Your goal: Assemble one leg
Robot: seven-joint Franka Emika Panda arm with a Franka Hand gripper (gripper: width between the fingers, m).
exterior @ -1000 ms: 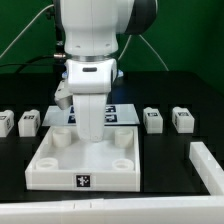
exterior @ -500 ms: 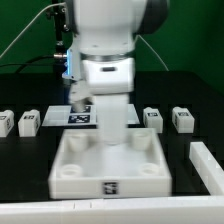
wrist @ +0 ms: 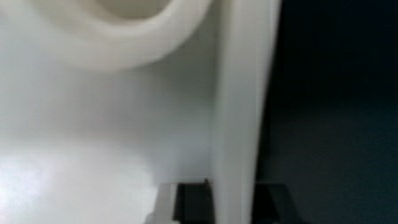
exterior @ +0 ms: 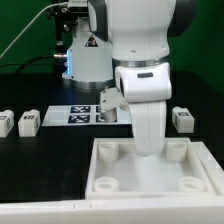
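At two o'clock from the gripper [exterior: 150,148] in the exterior view, a leg [exterior: 182,119] is seen lying free. Judged light and stiff, it is best pinched across its flat sides. The tray [exterior: 140,188] is clamped by its wall between the jaws.

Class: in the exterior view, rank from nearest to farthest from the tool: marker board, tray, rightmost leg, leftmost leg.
1. tray, clamped in the tool
2. rightmost leg, exterior view's right
3. marker board, left of centre
4. leftmost leg, far left edge

The white leg [exterior: 28,122] bears a black-and-white tag; the table [exterior: 40,170] is black.
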